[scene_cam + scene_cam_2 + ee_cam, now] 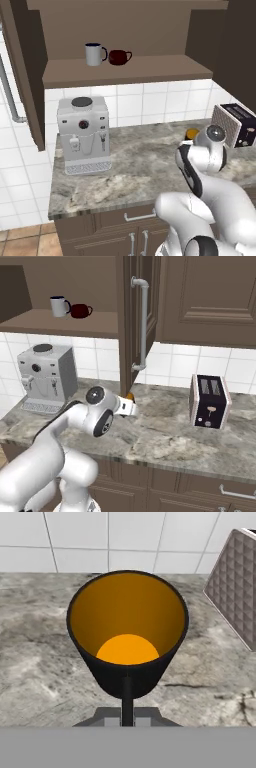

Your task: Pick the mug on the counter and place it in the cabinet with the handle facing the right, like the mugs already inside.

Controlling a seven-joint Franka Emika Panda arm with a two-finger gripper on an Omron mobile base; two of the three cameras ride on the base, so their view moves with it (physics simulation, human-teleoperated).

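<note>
The gripper (pixel 127 712) is pinched tight on the mug (pixel 127 632), which is near the back edge of the counter (pixel 125 165). The grab looks done. The mug must yet go up onto the cabinet (pixel 125 70) shelf beside the white mug (pixel 93 54), handle pointing right.

A silver espresso machine (pixel 83 134) stands left, a toaster (pixel 210 401) right; white-grey mug (pixel 94 54) beside red cup (pixel 119 57).

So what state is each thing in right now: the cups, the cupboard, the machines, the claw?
Black mug: upright on the counter, empty.
Gripper: shut on the black mug's handle.
Cabinet: open.
White-grey mug: upright on the shelf.
Dark red cup: upright beside it.
Toaster: slots empty.
</note>
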